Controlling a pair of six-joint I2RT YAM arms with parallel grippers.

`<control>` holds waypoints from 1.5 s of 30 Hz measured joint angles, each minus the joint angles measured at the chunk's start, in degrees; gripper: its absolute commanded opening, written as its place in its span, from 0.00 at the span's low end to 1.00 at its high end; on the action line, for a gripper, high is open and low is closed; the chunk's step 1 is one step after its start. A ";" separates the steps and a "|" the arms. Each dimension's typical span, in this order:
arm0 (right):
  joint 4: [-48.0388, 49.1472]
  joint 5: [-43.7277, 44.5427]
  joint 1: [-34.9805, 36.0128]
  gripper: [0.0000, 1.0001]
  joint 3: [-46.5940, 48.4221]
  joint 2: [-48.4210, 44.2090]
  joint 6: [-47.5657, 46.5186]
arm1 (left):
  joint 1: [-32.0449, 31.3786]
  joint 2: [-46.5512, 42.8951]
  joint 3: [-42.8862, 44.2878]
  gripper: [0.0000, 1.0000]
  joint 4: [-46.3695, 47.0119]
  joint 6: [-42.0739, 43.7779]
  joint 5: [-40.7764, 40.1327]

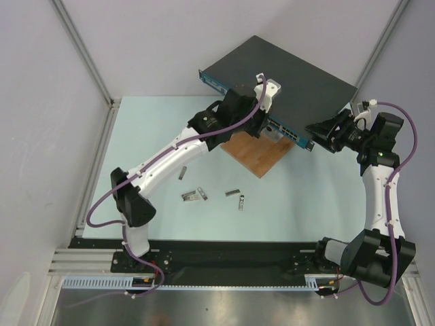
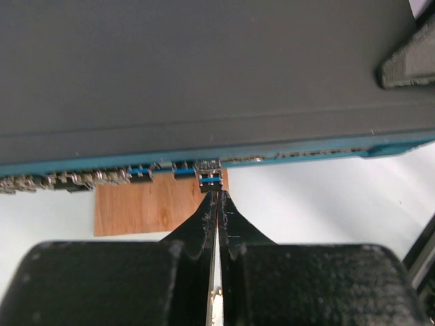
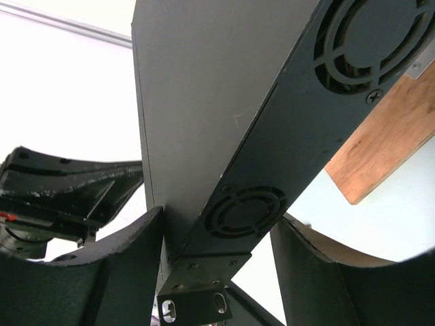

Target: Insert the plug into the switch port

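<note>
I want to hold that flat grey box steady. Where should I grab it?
Probably the switch by its right end, coming from the right: it is thin there, so the right pincer can straddle top and bottom, clear of the front sockets.

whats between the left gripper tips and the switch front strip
Only the plug, seated at a port in the switch, with the shut left gripper right against it; the left wrist view shows this.
</note>
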 measured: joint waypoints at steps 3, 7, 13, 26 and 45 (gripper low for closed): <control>-0.04 -0.02 0.00 0.00 0.00 0.00 -0.13 | 0.00 1.51 2.03 0.03 0.02 0.02 -0.83; 0.00 0.00 0.00 0.00 0.00 0.00 -0.15 | 0.00 2.62 3.63 0.02 -0.28 0.00 -1.18; 0.13 0.04 0.00 0.00 0.00 0.00 -0.13 | 0.00 4.15 6.69 0.00 -2.64 -0.28 -1.27; 0.20 0.15 0.00 0.00 -0.02 0.07 -0.07 | 0.00 4.33 5.68 0.01 -0.59 -1.99 -1.38; -0.79 -2.64 -0.72 0.30 1.31 2.21 -0.46 | 0.50 -10.91 -22.80 0.33 19.80 3.74 6.25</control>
